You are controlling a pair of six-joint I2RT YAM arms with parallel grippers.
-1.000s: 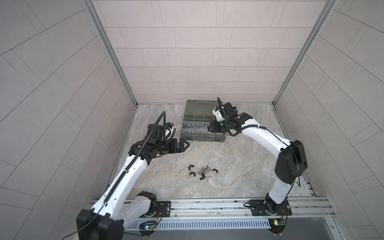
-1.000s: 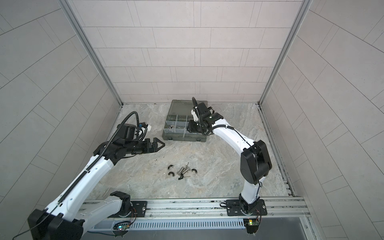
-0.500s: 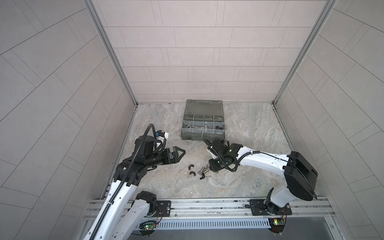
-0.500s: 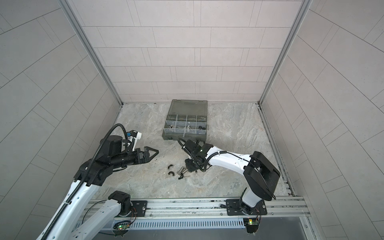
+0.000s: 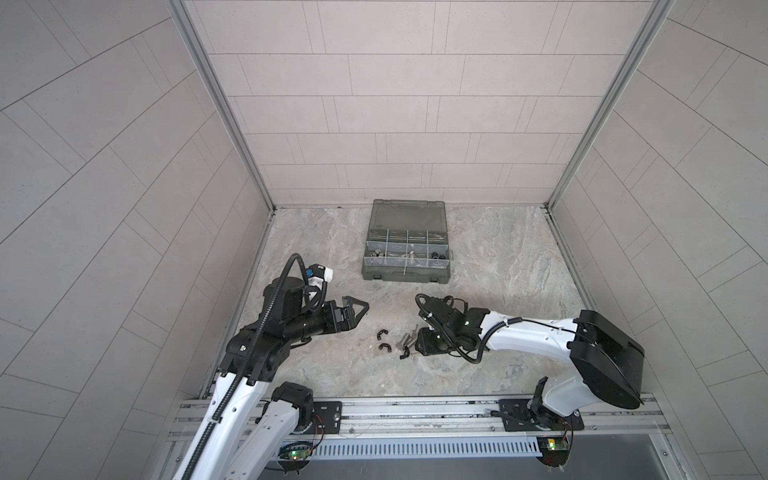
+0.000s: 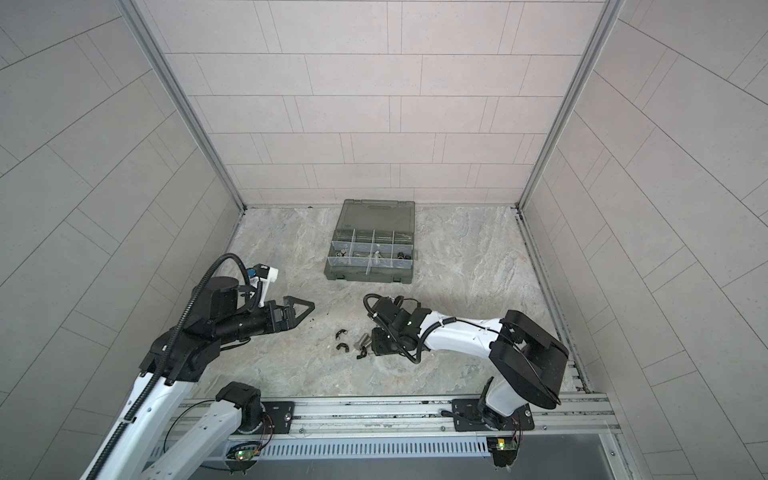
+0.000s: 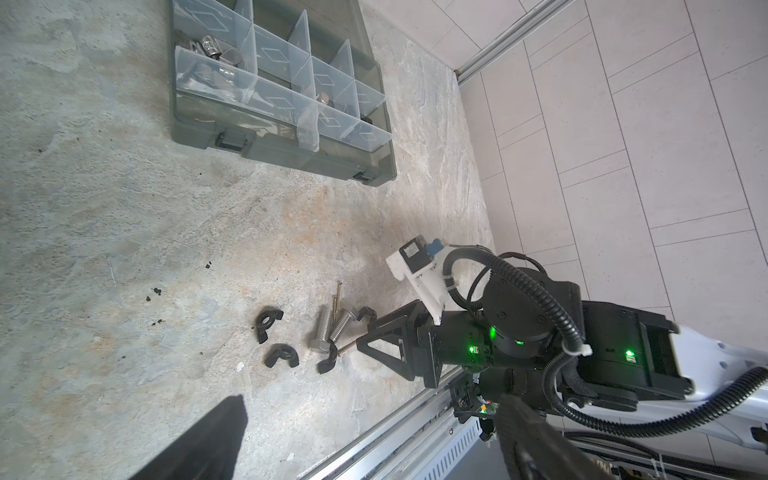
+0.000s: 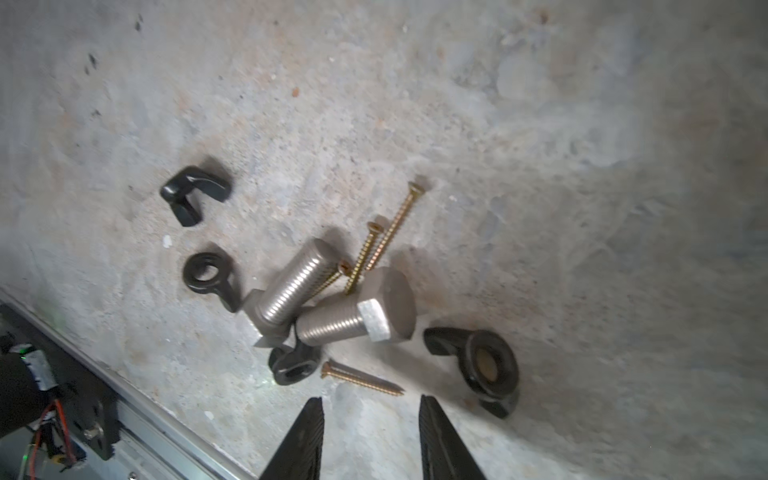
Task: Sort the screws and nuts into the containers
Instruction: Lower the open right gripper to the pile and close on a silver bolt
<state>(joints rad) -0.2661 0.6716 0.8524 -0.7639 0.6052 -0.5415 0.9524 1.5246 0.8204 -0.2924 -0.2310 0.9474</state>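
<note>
Marbled grey surface [image 5: 498, 257], tiled walls [image 5: 395, 104]: the screws [image 8: 291, 282] and black nuts [image 8: 195, 195] lie heaped loose near its front middle, well apart from the containers [image 5: 405, 277] at the back. Right fingers [image 8: 307, 440], partly apart and empty, sit low just beside the heap, a thin brass screw [image 8: 361, 378] just ahead of their tips. Left fingers [image 7: 208, 440] gape wide, empty, near the heap's other side.

— What lies under me?
— A marbled grey tabletop [image 8: 540, 124], orange-tinged in patches, with dark crumbs [image 7: 157, 291] scattered on it.
— And around me?
— Pale tiled walls [image 5: 395, 104] on three sides, and an aluminium rail [image 5: 415, 409] along the near edge.
</note>
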